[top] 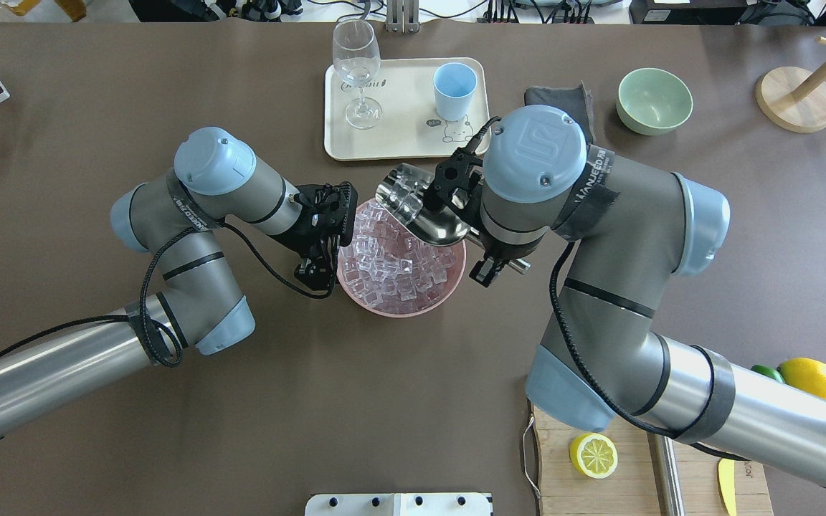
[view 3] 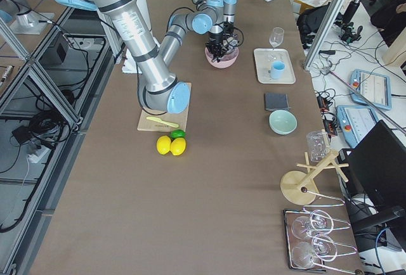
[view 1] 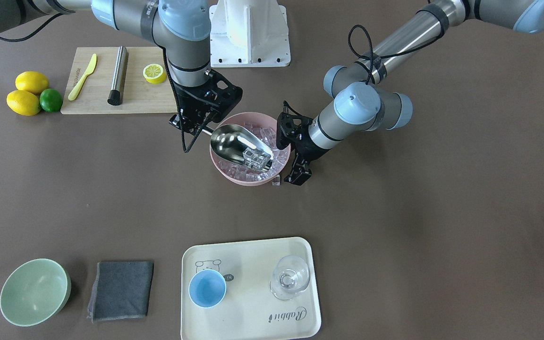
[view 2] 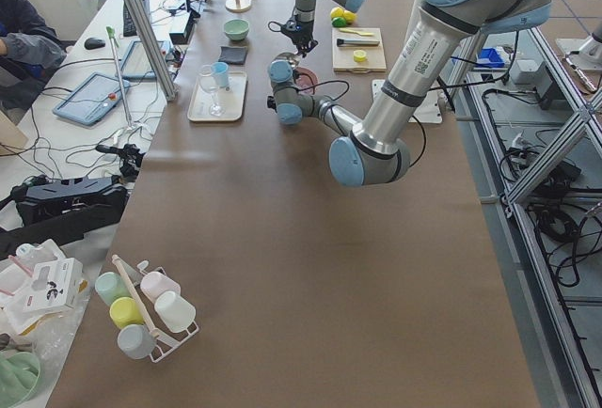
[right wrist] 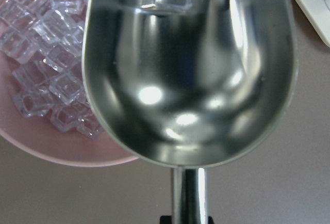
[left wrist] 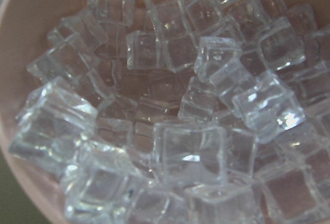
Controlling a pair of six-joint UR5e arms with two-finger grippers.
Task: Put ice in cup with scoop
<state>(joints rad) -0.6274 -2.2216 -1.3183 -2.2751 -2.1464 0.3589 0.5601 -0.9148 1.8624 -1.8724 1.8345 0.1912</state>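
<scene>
Ice (top: 395, 265) in clear cubes is heaped in a pink bowl (top: 399, 310) at the middle of the table, in front of the robot. The right gripper (view 1: 191, 128) is clenched on the thin handle of a shiny steel scoop (view 1: 235, 140), which it holds over the pink bowl with the trough facing up. A few cubes sit at the scoop's open mouth, which points away from the robot. The left gripper (view 1: 299, 175) hangs just beside the pink bowl's left rim; whether its fingers are spread or closed cannot be told. A stray cube (view 1: 276, 180) lies on the table by the rim, just beside that gripper.

Farther out is a cream tray (view 1: 253, 311). On it the light-blue cup (view 1: 207, 288) stands upright and empty on the right, well apart from the scoop, with a clear glass (view 1: 290, 277) on the left. Right of the tray lie a grey cloth (view 1: 121, 290) and then a green bowl (view 1: 34, 292).
</scene>
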